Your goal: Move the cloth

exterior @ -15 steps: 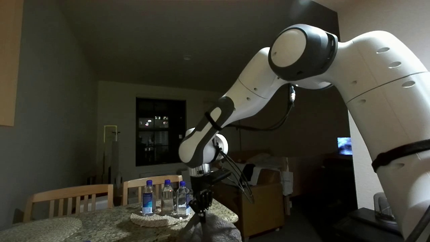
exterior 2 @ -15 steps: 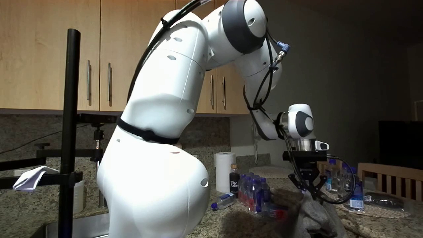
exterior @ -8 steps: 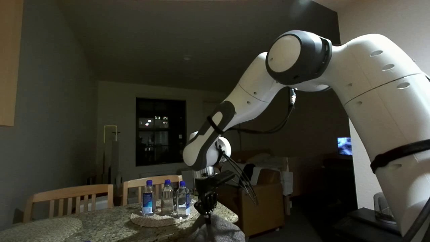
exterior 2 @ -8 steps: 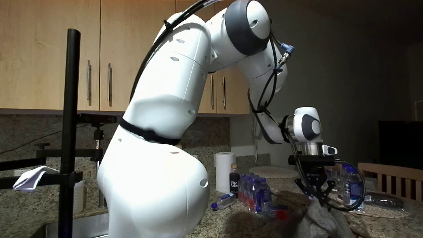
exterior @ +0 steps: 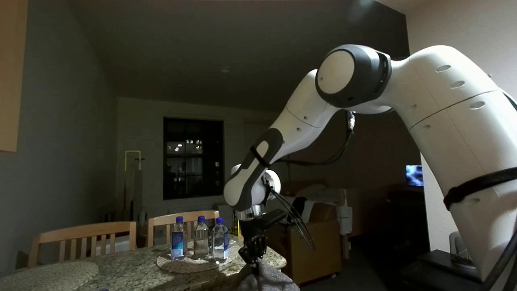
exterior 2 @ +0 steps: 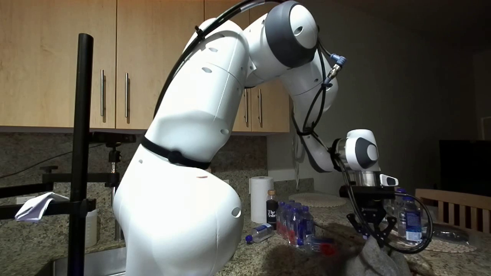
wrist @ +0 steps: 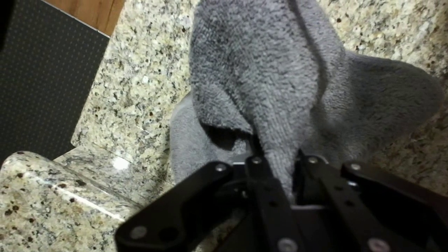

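The grey fuzzy cloth [wrist: 266, 70] lies bunched on the speckled stone counter, with a fold rising between the fingers in the wrist view. My gripper [wrist: 280, 162] is opening around that fold, with a finger on each side of it. In both exterior views the gripper [exterior: 254, 262] [exterior 2: 376, 239] points down at the top of the cloth [exterior: 271, 279] [exterior 2: 378, 258]. The cloth's lower part is cut off by the bottom edge in these views. The fingertips are buried in the cloth.
Water bottles [exterior: 200, 238] stand on a woven mat [exterior: 183, 264] beside the gripper. More bottles [exterior 2: 295, 224], one lying down [exterior 2: 261, 233], and a paper towel roll [exterior 2: 261, 199] stand behind on the counter. The stone counter's edge [wrist: 92, 82] shows at left in the wrist view.
The arm and gripper have moved right and somewhat down in both exterior views. The cloth's top has moved right with the gripper.
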You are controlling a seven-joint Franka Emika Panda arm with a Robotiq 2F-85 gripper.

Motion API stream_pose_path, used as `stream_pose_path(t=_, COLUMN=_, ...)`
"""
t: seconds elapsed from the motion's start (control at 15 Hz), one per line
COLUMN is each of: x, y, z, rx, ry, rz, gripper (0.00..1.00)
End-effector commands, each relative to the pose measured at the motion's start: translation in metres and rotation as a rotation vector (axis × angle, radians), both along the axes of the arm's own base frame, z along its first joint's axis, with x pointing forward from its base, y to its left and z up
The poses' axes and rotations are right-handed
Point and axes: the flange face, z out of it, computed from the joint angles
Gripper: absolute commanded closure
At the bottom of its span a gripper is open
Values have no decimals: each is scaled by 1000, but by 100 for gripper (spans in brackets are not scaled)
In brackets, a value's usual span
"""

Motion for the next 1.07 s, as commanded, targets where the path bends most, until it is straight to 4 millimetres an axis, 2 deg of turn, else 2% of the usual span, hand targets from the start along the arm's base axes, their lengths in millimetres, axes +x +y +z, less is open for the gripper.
stream_pose_path(t=0.0, x=1, y=-7, z=1, rx=-14, ry=-2, rz=-13, gripper=50)
stream_pose_path(t=0.47, x=-2, y=-4, z=8, rx=-6, ry=-8, rz=-6, gripper=6)
stream_pose_path(t=0.53, x=-3, y=-4, z=10, rx=-4, ry=-10, rz=-5, gripper=2)
stream_pose_path(t=0.73, x=-4, y=-4, z=20, rx=3, ry=-16, rz=2, gripper=0)
stream_pose_path(t=1.0, x=-13, y=-2, z=47, rx=22, ry=-13, rz=19, gripper=0)
